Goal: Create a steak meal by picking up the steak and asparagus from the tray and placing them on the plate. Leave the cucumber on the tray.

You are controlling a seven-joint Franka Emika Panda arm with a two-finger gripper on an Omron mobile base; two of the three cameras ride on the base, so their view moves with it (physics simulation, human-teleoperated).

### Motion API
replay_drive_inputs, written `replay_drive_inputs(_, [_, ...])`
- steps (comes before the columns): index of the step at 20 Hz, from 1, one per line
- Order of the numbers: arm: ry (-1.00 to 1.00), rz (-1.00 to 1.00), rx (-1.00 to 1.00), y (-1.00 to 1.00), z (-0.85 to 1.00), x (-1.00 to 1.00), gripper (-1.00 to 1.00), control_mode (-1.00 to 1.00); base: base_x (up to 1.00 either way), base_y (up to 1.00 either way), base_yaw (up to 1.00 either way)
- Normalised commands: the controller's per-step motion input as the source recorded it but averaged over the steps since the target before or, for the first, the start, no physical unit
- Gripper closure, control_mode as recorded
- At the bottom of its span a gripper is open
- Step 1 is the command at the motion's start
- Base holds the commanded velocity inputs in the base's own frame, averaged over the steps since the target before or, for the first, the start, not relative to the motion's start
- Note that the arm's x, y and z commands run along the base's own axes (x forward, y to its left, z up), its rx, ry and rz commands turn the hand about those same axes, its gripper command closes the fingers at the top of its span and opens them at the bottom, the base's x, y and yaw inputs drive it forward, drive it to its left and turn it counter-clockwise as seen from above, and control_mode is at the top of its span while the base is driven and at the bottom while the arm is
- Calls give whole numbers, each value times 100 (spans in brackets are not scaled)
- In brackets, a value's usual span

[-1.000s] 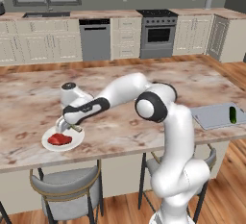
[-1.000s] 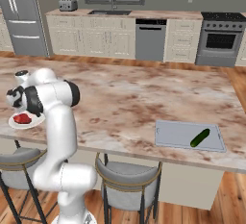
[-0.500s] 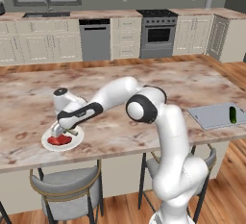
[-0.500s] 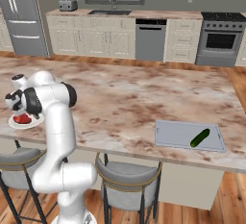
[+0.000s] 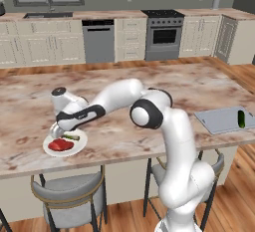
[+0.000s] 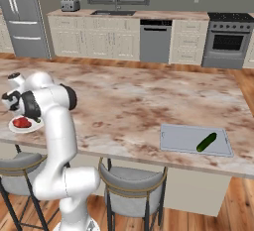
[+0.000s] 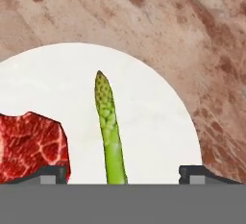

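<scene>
On the plate (image 7: pixel 144 103), asparagus (image 7: pixel 109 127) lies between the tool's (image 7: pixel 124 174) spread-apart tips, beside steak (image 7: pixel 30 143).

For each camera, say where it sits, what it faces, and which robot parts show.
Left base view: behind-left; arm reaches to the plate, gripper over it.
Right base view: behind-right; tray with cucumber, arm at left.
Hand view: on the hand, facing down at asparagus and steak; fingertips apart.
Both base views share the plate.
</scene>
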Motion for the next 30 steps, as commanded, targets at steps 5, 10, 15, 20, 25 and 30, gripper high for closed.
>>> replay_drive_inputs(5, [-13,0,0,-18,67,-53,-100,-100,0,0,0])
replay_drive_inputs(10, [-5,-10,1,-75,42,-85,-100,-100,0,0,0])
replay_drive_inputs(15, [-7,-16,15,-100,27,-85,-100,-100,0,0,0])
replay_drive_inputs(20, [-11,-9,31,-100,60,-41,-100,-100,0,0,0])
replay_drive_inputs(25, [-11,0,36,-87,60,-16,-100,-100,0,0,0])
replay_drive_inputs(30, [-4,4,20,-51,0,-19,-100,-100,0,0,0])
